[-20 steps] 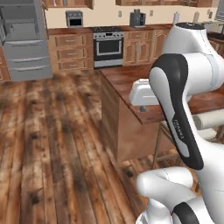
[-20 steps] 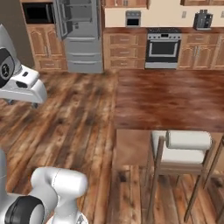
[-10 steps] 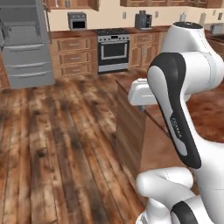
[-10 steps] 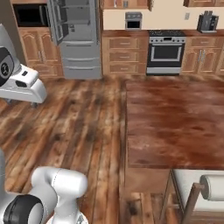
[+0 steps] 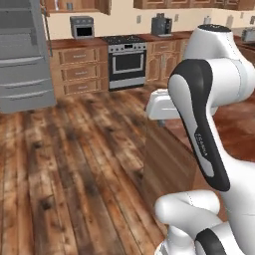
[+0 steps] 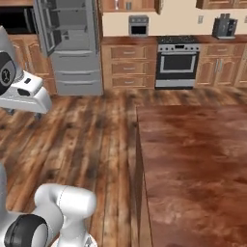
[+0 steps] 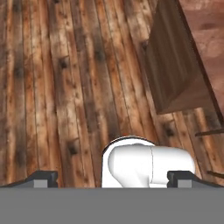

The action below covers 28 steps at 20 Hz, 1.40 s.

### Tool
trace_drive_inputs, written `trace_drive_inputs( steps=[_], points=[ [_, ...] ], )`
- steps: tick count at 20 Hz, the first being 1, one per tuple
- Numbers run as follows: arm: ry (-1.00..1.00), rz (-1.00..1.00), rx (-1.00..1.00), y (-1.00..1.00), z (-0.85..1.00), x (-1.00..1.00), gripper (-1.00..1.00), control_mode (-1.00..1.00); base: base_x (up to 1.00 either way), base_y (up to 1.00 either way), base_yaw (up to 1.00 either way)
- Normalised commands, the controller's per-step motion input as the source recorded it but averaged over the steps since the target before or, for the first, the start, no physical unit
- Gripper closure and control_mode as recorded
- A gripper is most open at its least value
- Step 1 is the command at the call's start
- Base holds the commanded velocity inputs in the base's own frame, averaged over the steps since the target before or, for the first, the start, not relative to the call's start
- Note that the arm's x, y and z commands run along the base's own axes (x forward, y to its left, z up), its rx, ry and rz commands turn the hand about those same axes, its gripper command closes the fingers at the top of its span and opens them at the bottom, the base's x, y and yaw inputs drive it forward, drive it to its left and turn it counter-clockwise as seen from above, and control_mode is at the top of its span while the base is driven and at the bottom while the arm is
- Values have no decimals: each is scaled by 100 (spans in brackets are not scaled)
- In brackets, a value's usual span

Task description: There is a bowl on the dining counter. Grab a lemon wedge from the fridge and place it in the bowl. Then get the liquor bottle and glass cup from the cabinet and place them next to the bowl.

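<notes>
The grey steel fridge (image 5: 22,74) stands at the far wall, left of the stove; its upper part (image 6: 72,29) looks open, with shelves showing. The dining counter (image 6: 193,159), with a glossy reddish-brown top, lies to my right, and its corner (image 7: 175,65) shows below the hand. My gripper (image 7: 113,178) hangs open and empty over the wooden floor, left of that corner. Light wood wall cabinets (image 6: 128,6) run along the top edge. The bowl, lemon wedge, liquor bottle and glass cup are out of view.
A steel stove (image 5: 127,62) sits between wooden drawer units (image 5: 74,72) on the far wall. A toaster oven (image 5: 82,27) and a coffee machine (image 5: 160,24) stand on that wall counter. Wide plank floor (image 5: 60,164) stretches between me and the fridge.
The whole picture has shifted, so the base has moved: the stools left the views and the far wall has come closer. The gripper stays open.
</notes>
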Motion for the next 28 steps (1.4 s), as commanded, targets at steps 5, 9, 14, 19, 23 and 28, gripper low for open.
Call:
trace_drive_inputs(
  steps=[5, 9, 14, 19, 23, 28],
  points=[
    [0, 0, 0, 0, 0, 0, -100, 100, 100, 64, -14],
    [0, 0, 0, 0, 0, 0, -100, 100, 100, 69, -13],
    [0, 0, 0, 0, 0, 0, -100, 100, 100, 63, -13],
    [0, 0, 0, 0, 0, 0, -100, 100, 100, 51, -13],
    [0, 0, 0, 0, 0, 0, -100, 100, 100, 41, -13],
    [0, 0, 0, 0, 0, 0, -100, 100, 100, 42, -13]
  ],
)
